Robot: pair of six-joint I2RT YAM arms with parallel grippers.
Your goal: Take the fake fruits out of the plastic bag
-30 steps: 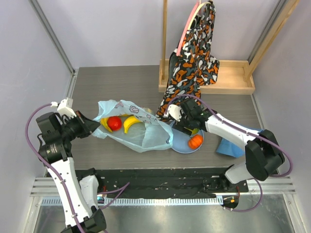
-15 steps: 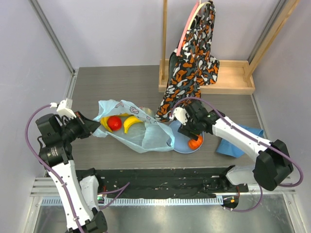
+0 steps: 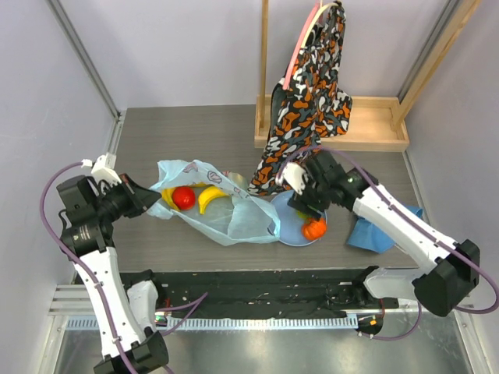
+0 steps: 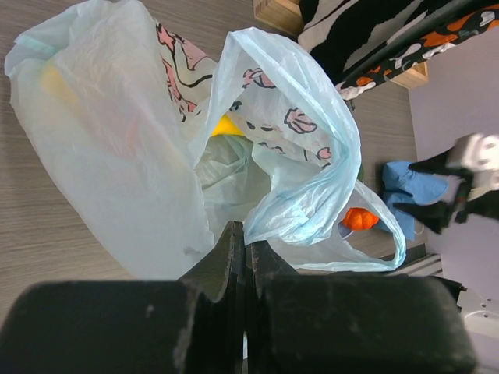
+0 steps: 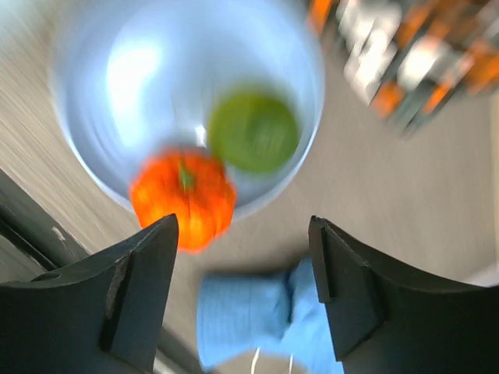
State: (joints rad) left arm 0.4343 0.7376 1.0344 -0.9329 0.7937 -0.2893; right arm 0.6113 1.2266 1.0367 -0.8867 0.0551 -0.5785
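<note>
The light-blue plastic bag [image 3: 222, 202] lies on the table with the red round fruit [image 3: 183, 197] and the yellow banana bunch [image 3: 209, 198] inside; the bag fills the left wrist view [image 4: 156, 148]. My left gripper [image 3: 150, 201] is shut on the bag's left edge [image 4: 243, 234]. The orange ribbed fruit [image 3: 314, 227] and the green round fruit [image 5: 253, 131] lie on the pale-blue plate [image 3: 290, 230]; the orange fruit also shows in the right wrist view [image 5: 184, 197]. My right gripper [image 3: 306, 201] is open and empty above the plate [image 5: 243, 257].
A solid blue cloth [image 3: 373, 234] lies right of the plate, also seen in the right wrist view [image 5: 257, 315]. A patterned garment [image 3: 312, 86] hangs from a wooden stand [image 3: 366, 125] at the back right. The table's front edge runs just below the plate.
My right gripper has risen off the plate and drawn back to the right, leaving the fruit on it. The left gripper still holds the bag's edge.
</note>
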